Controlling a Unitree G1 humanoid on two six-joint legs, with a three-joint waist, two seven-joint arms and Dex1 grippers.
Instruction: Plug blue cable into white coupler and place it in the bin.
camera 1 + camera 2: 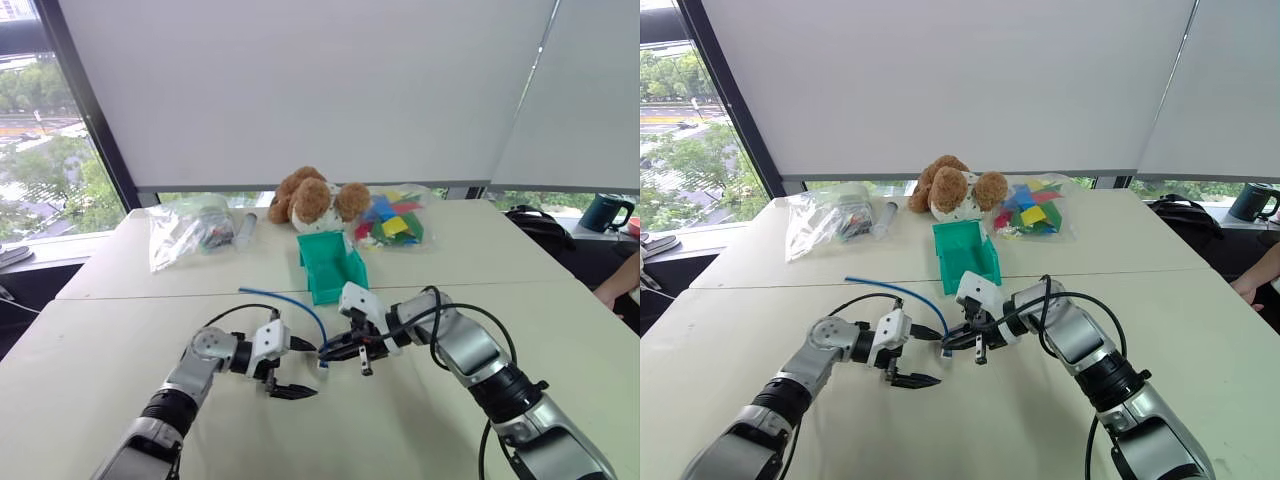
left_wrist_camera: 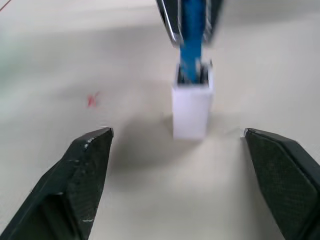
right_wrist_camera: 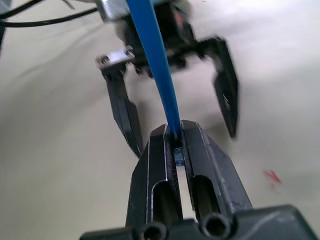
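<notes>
Open bench (image 1: 130,390) all around the two arms here, pale and bare to the near left and near right, with a seam running across it just behind the work. The left end effector (image 1: 293,368) has its two black fingers spread wide, nothing between them, hovering low over the bench beside the right one. The right end effector (image 1: 345,350) is pressed together, pinching the blue cable (image 1: 290,300) close to its end. In the left wrist view the white coupler (image 2: 192,107) hangs off the end of that cable, the blue end seated in its mouth, sitting in the gap between the spread fingers without touching either. The rest of the cable arcs up and back to the left, its free end above the bench near the seam. Just behind the right end effector stands the bin (image 1: 331,264), teal, its low lip facing the robot. Behind the bin a brown teddy bear (image 1: 316,198) sits, a clear bag of coloured pieces (image 1: 394,220) to its right, another clear bag (image 1: 185,228) to its left with a small grey tube (image 1: 246,228) beside it. Far bench edge meets the window blinds; a dark mug (image 1: 606,212) stands off to the far right.
</notes>
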